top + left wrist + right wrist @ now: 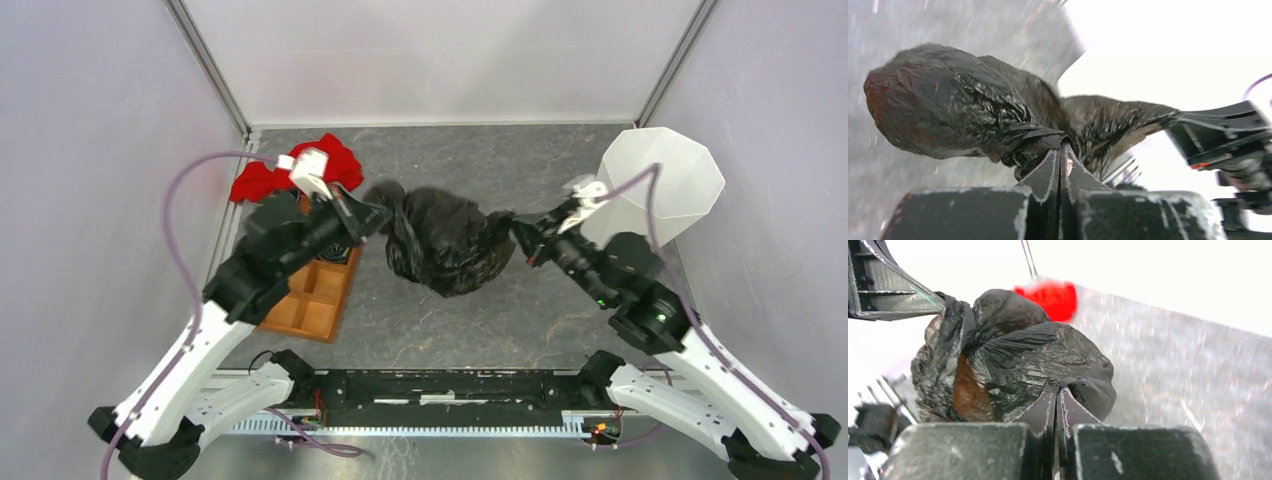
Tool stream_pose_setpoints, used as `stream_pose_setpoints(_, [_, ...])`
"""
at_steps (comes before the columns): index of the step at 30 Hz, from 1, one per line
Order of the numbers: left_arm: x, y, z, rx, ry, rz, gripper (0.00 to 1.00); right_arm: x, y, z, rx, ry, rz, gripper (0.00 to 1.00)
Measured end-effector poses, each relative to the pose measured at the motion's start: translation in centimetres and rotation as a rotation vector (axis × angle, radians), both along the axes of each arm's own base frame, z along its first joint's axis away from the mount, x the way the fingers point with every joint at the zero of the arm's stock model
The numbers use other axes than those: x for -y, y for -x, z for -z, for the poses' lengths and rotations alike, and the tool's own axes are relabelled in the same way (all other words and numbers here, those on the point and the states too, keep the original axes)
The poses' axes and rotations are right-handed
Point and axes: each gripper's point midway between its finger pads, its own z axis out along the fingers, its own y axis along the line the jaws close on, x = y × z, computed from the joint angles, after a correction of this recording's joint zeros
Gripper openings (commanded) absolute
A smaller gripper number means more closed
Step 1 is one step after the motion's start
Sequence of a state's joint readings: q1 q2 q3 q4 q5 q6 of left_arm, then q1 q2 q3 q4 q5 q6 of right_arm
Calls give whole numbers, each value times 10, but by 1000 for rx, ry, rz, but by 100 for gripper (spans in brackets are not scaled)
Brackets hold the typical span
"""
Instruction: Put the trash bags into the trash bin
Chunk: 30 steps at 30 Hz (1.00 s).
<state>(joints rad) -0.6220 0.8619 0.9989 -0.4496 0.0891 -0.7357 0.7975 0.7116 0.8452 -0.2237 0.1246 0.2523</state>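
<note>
I see the bag point(447, 240), crinkled glossy black film bunched into a shapeless lump, strung between both arms at mid-frame. The left gripper point(375, 213) is clenched on its left end, and the right gripper point(520, 235) pinches its right end. The wrist views show film caught between the closed tips. The right one also shows a brownish patch through the plastic. The white faceted bin point(665, 185) sits upper right, crossed by the right arm's cable. The left arm partly covers a red cloth point(300, 170) and an orange compartment tray point(315, 290) on the grey speckled table point(500, 320).
</note>
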Motion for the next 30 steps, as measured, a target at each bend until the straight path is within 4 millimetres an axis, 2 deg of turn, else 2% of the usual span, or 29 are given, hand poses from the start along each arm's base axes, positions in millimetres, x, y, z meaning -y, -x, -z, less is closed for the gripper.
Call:
stream_pose_setpoints(1, [-1, 0, -38, 89, 48, 0, 2, 3, 2, -28, 58, -45, 1, 1])
stream_pose_setpoints(2, [-5, 3, -66, 161, 88, -6, 2, 8, 5, -49, 108, -86, 8, 0])
stream_pose_setpoints(3, [-9, 5, -79, 202, 107, -15, 2, 14, 9, -57, 136, -112, 17, 0])
stream_pose_setpoints(4, [-16, 9, -85, 230, 122, -32, 2, 19, 10, -55, 146, -125, 33, 0])
stream_pose_setpoints(5, [-20, 12, -81, 233, 123, -42, 2, 23, 10, -45, 136, -122, 50, 0])
stream_pose_setpoints(6, [-22, 11, -61, 208, 101, -58, 2, 25, 5, -12, 85, -89, 79, 0])
stream_pose_setpoints(7, [-22, 8, -42, 173, 74, -63, 2, 24, 3, 12, 40, -54, 88, 0])
stream_pose_setpoints(8, [-20, 4, -8, 105, 27, -70, 2, 23, 1, 50, -30, 1, 98, 0])
stream_pose_setpoints(9, [-20, 3, 34, 10, -42, -72, 2, 25, 3, 101, -128, 83, 106, 0])
stream_pose_setpoints(10, [-21, 4, 74, -83, -110, -72, 2, 27, 8, 134, -194, 137, 102, 0])
stream_pose_setpoints(11, [-24, 9, 108, -169, -173, -72, 2, 35, 22, 188, -308, 228, 89, 1])
stream_pose_setpoints(12, [-32, 20, 151, -284, -261, -71, 2, 42, 33, 214, -368, 273, 78, 0])
stream_pose_setpoints(13, [-40, 30, 170, -343, -308, -70, 2, 48, 46, 235, -423, 310, 61, 0])
stream_pose_setpoints(14, [-49, 42, 183, -394, -350, -71, 2, 52, 55, 243, -452, 325, 44, 0])
stream_pose_setpoints(15, [-52, 45, 181, -399, -354, -71, 2, 52, 59, 241, -457, 317, 32, 0])
stream_pose_setpoints(17, [-51, 43, 154, -349, -325, -70, 2, 45, 58, 213, -426, 271, 6, 0])
stream_pose_setpoints(19, [-44, 31, 101, -236, -259, -69, 2, 35, 51, 158, -351, 190, -14, 0])
stream_pose_setpoints(21, [-39, 20, 38, -101, -180, -79, 2, 27, 42, 85, -241, 88, -16, 0])
stream_pose_setpoints(23, [-41, 16, -27, 41, -90, -102, 2, 28, 34, 15, -122, -11, 7, 0])
stream_pose_setpoints(25, [-47, 17, -58, 113, -42, -129, 2, 36, 30, -21, -49, -69, 48, 0])
stream_pose_setpoints(26, [-53, 20, -67, 138, -27, -147, 2, 39, 27, -27, -35, -78, 70, 0])
stream_pose_setpoints(27, [-58, 22, -69, 150, -22, -166, 2, 41, 23, -22, -38, -69, 94, 0])
stream_pose_setpoints(28, [-60, 22, -64, 143, -31, -174, 2, 40, 19, -8, -59, -43, 109, 0])
stream_pose_setpoints(30, [-62, 17, -33, 86, -82, -194, 2, 34, 12, 40, -140, 46, 121, 0])
